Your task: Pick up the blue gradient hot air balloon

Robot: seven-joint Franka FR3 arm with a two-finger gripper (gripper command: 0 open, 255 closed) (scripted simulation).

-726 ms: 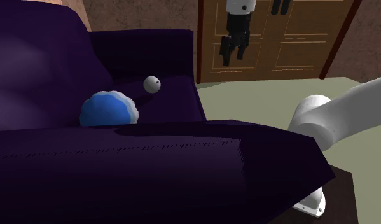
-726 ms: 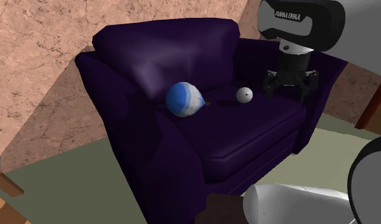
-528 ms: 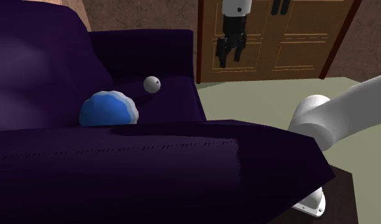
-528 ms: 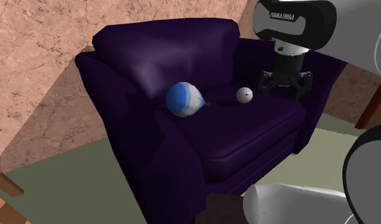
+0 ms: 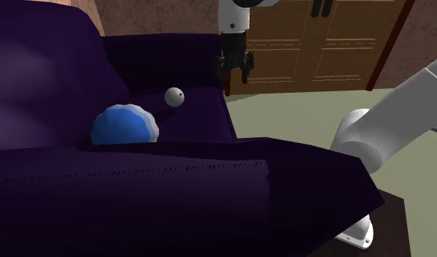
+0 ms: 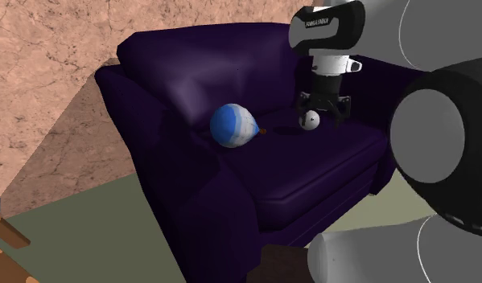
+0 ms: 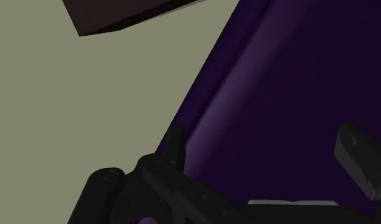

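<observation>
Nearest in the shoulder view, the white arm [image 5: 370,135] rises from five o'clock beside the dark purple armchair's [image 5: 173,190] near armrest. Beyond that armrest, on the seat cushion, the blue hot air balloon [image 5: 124,125] lies on its side, blue fading to a pale scalloped rim. A small white ball [image 5: 174,96] rests farther back, at the balloon's two o'clock and apart from it. Farther still, at the ball's two o'clock, the black gripper [image 5: 234,73] hangs above the armchair's far side, fingers [image 7: 360,159] spread wide with nothing between them. Behind it stand brown wooden doors [image 5: 319,44] and an olive floor [image 5: 297,117].
</observation>
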